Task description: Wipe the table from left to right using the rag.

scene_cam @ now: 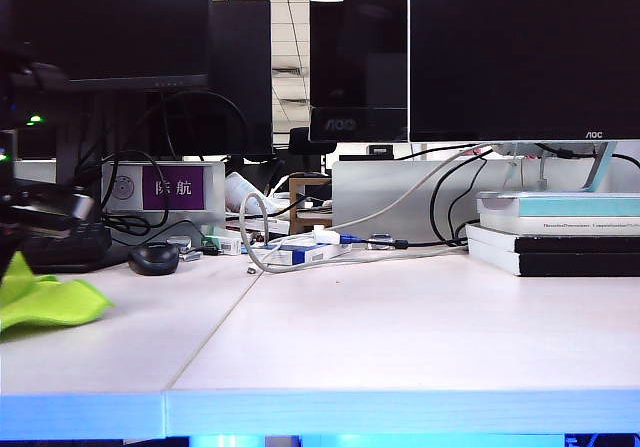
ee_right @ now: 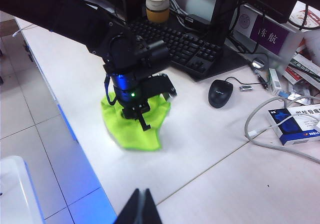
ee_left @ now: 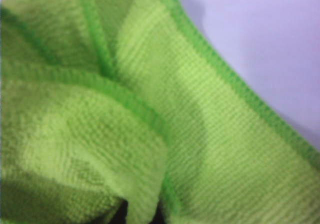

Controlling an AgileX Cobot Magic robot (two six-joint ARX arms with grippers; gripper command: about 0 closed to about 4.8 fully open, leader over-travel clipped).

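- Looking across the exterior view first, you see the rag (scene_cam: 45, 302) bunched at the far left of the desk (scene_cam: 400, 337), near its front edge. The left arm is a dark blur above it at the picture's edge, and the left tool itself cannot be made out here. The long pale surface to the right lies bare up to the mouse (scene_cam: 153, 258), the cables and the stacked books (scene_cam: 555, 232) at the back.
- For the wipe, you want the cloth pressed flat, not dragged by one pinched corner. I judge that a low, level sweep along the front strip keeps you away from the clutter behind.
- Turning to the left wrist view, you find the rag (ee_left: 150, 124) filling nearly the whole picture: bright yellow-green, fuzzy, folded over itself with stitched hems crossing, and a patch of pale desk (ee_left: 270, 33) in one corner. The fingertips are hidden by the cloth.
- Moving to the right wrist view, you see the left tool (ee_right: 142, 119) standing straight down into the rag (ee_right: 135, 129), its jaws drawn together and pinching a fold. The cloth sits crumpled beneath it, in front of the keyboard (ee_right: 185, 46) and well apart from the mouse (ee_right: 220, 92).
- The right tool (ee_right: 140, 204) hangs at the near edge of this view, its fingers pressed together on nothing, clear of the desk. Keep it there, so the left arm's path stays free.
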